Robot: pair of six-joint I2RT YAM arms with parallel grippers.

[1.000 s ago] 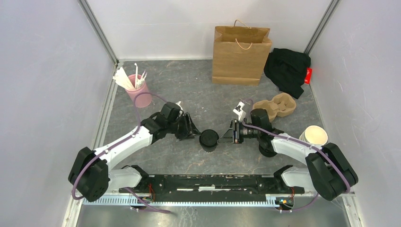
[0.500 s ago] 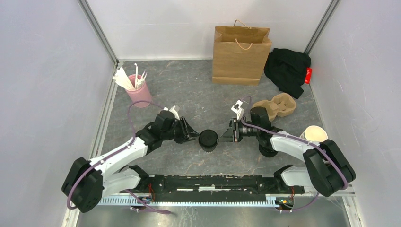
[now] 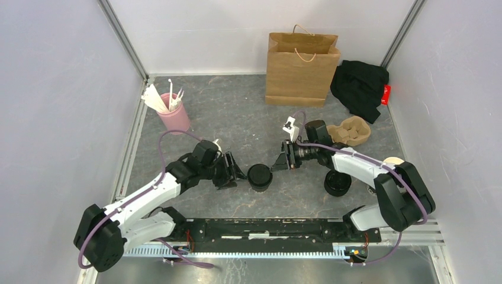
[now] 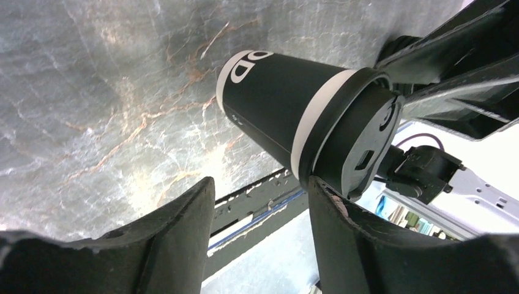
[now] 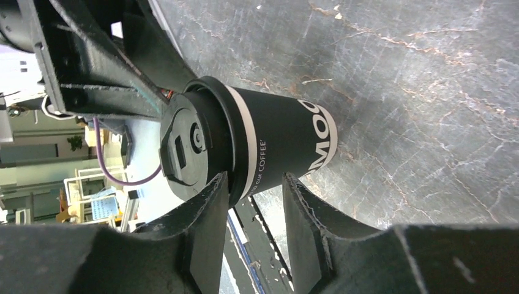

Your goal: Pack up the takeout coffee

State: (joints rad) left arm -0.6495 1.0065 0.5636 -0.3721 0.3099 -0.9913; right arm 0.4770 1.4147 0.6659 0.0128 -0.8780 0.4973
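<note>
- The left gripper (image 3: 234, 173) has its jaws spread and holds nothing. In the left wrist view its two black fingers (image 4: 177, 236) frame an empty gap.
- The right gripper (image 3: 278, 163) also has its jaws parted and empty. It faces the left gripper across the middle of the bench.
- The takeout coffee cup (image 3: 258, 176) is a dark paper cup with white lettering, a white band and a round black plastic dome lid. It stands upright between the two grippers, just beyond the fingertips of each and inside neither pair of jaws.
- In the left wrist view the lid rim sits very close to one fingertip; whether they touch cannot be told.
- In the right wrist view the cup (image 5: 269, 144) stands just past the fingertips, in line with the gap.
- The cup rests on the dark grey marbled bench (image 3: 237, 112), about midway between the left and right edges and nearer the near edge.
- A squat stack of black plastic lids (image 3: 337, 183) sits toward the right edge, beside the right arm.
- A moulded cardboard cup carrier (image 3: 352, 130) lies farther back on the right.
- A pink tumbler of white stirrers (image 3: 173, 117) stands by the left edge.
- A brown paper bag with handles (image 3: 302, 70) stands upright at the far edge, with a crumpled black cloth (image 3: 360, 87) in the far right corner.
</note>
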